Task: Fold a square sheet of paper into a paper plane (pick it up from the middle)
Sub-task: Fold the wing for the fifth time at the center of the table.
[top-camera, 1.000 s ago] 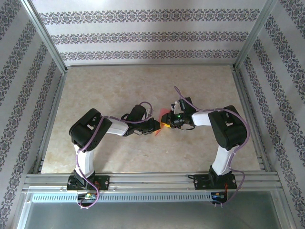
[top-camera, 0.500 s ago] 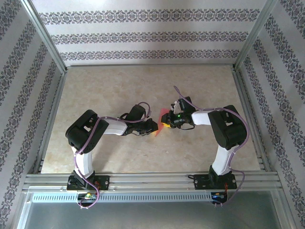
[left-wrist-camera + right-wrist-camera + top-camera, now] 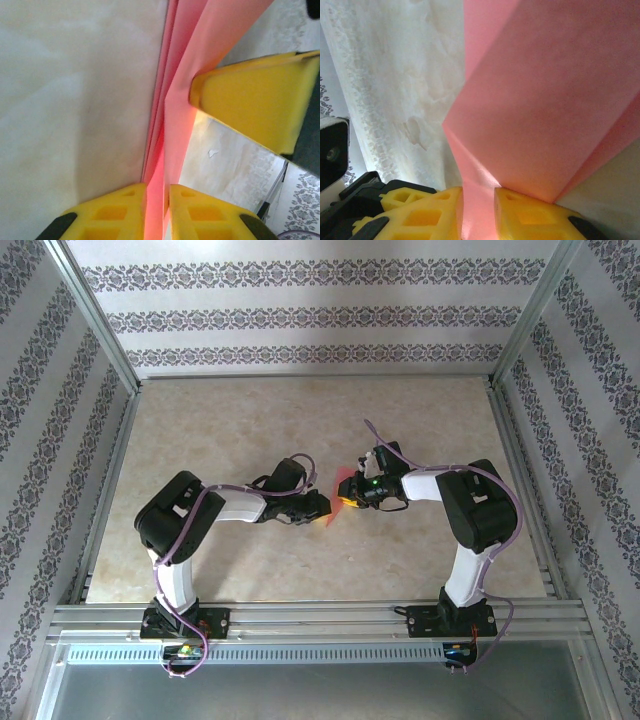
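The pink-red paper (image 3: 344,482) is folded into several long layers, a narrow plane shape rather than a flat square sheet, and hangs between both grippers just above the table's middle. My left gripper (image 3: 322,506) comes in from the left and is part open around the layered edge (image 3: 180,75), which runs up from between its yellow fingertips (image 3: 157,187). From the right, my right gripper (image 3: 351,498) is part open around a creased corner of the broad pink panel (image 3: 545,100), which lies between its fingertips (image 3: 478,190). One yellow finger (image 3: 250,100) of the right gripper presses the paper's side in the left wrist view.
The beige marbled tabletop (image 3: 250,430) lies bare around the arms. Aluminium frame rails (image 3: 320,615) border the near edge and both sides. Patterned walls (image 3: 300,320) close the back and sides.
The left arm's elbow has drawn back to the left and slightly nearer. Both grippers stay on the paper at the same spot; the right arm has not moved.
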`<action>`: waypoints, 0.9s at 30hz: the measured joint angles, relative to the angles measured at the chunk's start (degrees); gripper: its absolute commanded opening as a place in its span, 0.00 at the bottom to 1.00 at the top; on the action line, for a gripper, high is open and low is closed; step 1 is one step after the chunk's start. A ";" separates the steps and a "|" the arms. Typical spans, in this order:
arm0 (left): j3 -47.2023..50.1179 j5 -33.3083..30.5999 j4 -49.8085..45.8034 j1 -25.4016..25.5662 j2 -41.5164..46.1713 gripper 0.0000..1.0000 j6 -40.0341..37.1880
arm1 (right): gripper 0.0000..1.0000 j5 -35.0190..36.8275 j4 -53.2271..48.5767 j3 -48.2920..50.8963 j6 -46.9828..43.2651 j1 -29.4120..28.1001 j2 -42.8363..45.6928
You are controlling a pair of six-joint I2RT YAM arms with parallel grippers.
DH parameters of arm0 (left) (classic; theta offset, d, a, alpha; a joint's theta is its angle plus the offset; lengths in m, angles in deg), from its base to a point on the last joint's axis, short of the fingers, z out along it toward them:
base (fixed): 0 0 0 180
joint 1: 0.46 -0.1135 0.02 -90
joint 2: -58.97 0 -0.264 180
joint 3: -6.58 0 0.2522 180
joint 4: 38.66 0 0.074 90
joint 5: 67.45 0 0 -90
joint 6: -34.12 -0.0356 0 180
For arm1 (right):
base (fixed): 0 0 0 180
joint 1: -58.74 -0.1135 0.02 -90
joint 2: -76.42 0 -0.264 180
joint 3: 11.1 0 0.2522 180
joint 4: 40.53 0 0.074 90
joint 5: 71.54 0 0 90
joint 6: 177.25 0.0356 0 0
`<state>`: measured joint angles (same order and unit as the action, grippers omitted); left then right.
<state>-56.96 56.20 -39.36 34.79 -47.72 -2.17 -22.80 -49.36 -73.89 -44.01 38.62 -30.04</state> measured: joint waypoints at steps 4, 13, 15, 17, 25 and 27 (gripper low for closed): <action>-0.13 -0.26 -2.82 0.04 0.79 0.22 -1.14 | 0.26 0.00 -0.02 0.00 -0.02 0.00 -0.02; -1.22 0.22 -5.07 0.37 0.85 0.26 -2.86 | 0.26 -0.04 -0.63 -0.37 0.00 0.00 -0.22; -1.27 0.11 -5.51 0.39 0.90 0.25 -3.30 | 0.25 -0.04 -0.63 -0.37 0.00 0.00 -0.24; -1.42 -0.39 -6.51 0.42 1.22 0.24 -3.89 | 0.25 -0.04 -0.66 -0.39 0.00 0.00 -0.26; -2.99 -3.15 -10.03 1.38 7.21 0.20 -5.99 | 0.25 -0.02 -0.92 -0.52 0.00 0.02 -0.37; -4.15 -3.21 -9.55 2.19 7.28 0.18 -5.99 | 0.25 -0.02 -0.92 -0.52 0.00 0.02 -0.39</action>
<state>-61.11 52.98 -48.91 36.97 -40.44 -8.15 -22.82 -50.28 -74.42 -44.01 38.65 -30.43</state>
